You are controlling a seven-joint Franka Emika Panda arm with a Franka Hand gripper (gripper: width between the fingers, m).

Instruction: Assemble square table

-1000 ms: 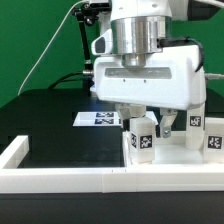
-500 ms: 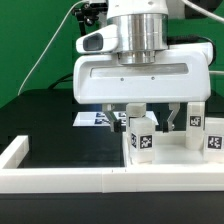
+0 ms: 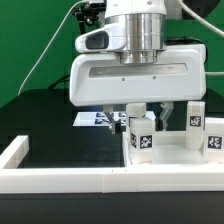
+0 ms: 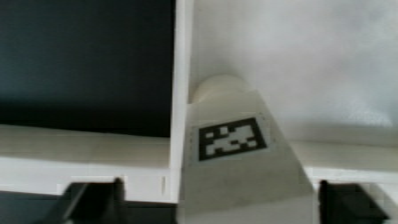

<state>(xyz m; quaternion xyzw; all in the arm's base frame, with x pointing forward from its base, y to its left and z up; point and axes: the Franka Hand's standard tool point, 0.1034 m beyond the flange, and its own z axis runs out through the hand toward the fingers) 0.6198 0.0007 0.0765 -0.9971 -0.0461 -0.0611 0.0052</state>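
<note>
Where the low white wall (image 3: 60, 180) edges the black worktop (image 3: 60, 140) nearest the exterior camera, the tabletop (image 3: 165, 155) lies just behind it, toward that view's right. One tagged leg (image 3: 141, 134) stands upright on the tabletop near its front corner; two more legs (image 3: 194, 124) (image 3: 214, 138) stand further toward the exterior view's right, the last cut off by the frame edge. Directly over the tabletop hangs the gripper (image 3: 148, 112) — its fingers (image 3: 133, 111) reach down on either side of the front leg, apart and not visibly touching it, so it grips nothing that can be seen. The wrist view shows that leg (image 4: 231, 140) with its tag between two dark fingertips (image 4: 89, 198), a gap on each side. Behind the tabletop, the marker board (image 3: 92, 118) lies flat on the worktop — mostly in view below the gripper body.
</note>
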